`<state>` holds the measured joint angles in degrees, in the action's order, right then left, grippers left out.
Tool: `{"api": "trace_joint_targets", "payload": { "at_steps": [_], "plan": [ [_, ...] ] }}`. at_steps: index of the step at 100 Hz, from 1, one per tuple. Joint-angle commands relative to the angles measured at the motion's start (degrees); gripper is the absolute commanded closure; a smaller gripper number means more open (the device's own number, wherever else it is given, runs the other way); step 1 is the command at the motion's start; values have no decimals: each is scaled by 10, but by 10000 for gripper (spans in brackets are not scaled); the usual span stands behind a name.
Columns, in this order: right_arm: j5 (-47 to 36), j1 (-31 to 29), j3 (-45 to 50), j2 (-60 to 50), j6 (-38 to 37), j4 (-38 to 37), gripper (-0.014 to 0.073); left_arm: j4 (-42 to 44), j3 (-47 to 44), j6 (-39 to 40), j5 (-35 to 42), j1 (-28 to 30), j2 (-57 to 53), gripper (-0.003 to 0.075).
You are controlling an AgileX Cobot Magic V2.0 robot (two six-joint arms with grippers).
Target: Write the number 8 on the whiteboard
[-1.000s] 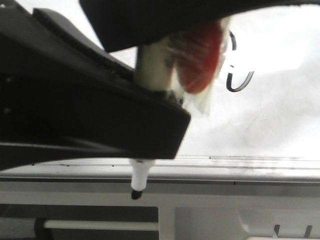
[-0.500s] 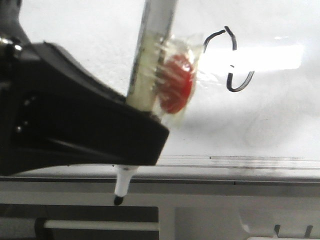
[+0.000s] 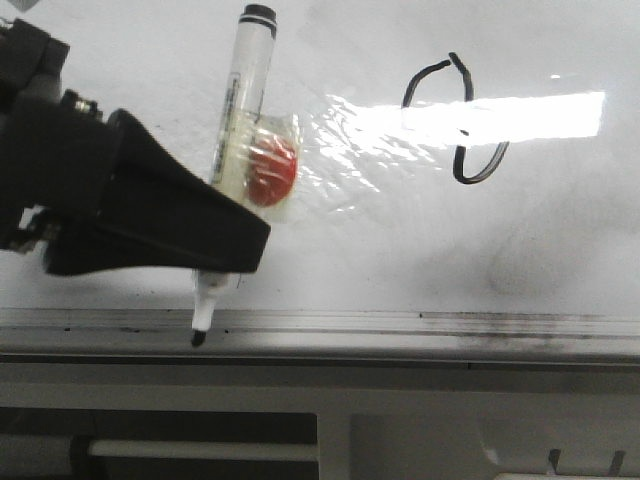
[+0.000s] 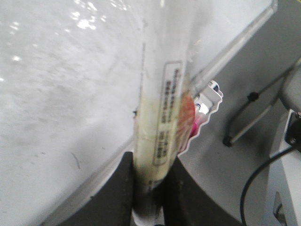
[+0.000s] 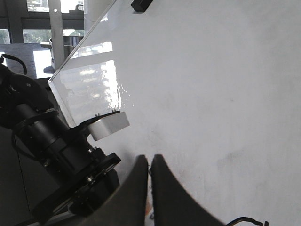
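Observation:
The whiteboard [image 3: 400, 250] fills the front view, with a silver rail [image 3: 450, 325] along its near edge. The number 8 [image 3: 460, 128] is a tilted black figure at the upper right, its middle washed out by glare. My left gripper [image 3: 225, 255] is shut on a white marker [image 3: 245, 100] with a red patch taped to it [image 3: 272, 170]. The black tip [image 3: 199, 338] hangs over the rail, left of the 8. In the left wrist view the fingers [image 4: 124, 188] clamp the marker [image 4: 162, 117] beside the board [image 4: 61, 94]. My right gripper [image 5: 149, 160] is shut and empty over the board [image 5: 211, 84].
A grey frame with a white bar [image 3: 200, 450] lies below the rail. Black cables and a thin stand [image 4: 254, 117] sit off the board's edge. A black arm joint [image 5: 56, 150] and a white cylinder [image 5: 109, 125] are next to my right gripper.
My left gripper has moved left and away from the camera with the marker. The 8's upper loop, hidden before, is now uncovered. The marker tip has shifted left along the rail.

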<state>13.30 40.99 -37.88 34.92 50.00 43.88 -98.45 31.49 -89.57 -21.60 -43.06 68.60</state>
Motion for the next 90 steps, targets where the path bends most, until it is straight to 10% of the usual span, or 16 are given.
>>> {"api": "trace_joint_targets", "payload": {
  "at_steps": [1, 36, 79, 90],
  "plan": [
    [-26, -3, -16, -1, 0, 9, 657, -33, 30, 11, 34, -2, -9, 741],
    [-33, -3, -15, -1, 0, 9, 657, -45, 56, 11, 274, -39, -9, 741],
    [-33, -3, -15, -1, 0, 9, 657, -45, 62, 11, 308, -42, -9, 734],
    [-33, -3, -15, -1, 0, 9, 657, -45, 62, 11, 309, -42, -9, 610]
  ]
}}
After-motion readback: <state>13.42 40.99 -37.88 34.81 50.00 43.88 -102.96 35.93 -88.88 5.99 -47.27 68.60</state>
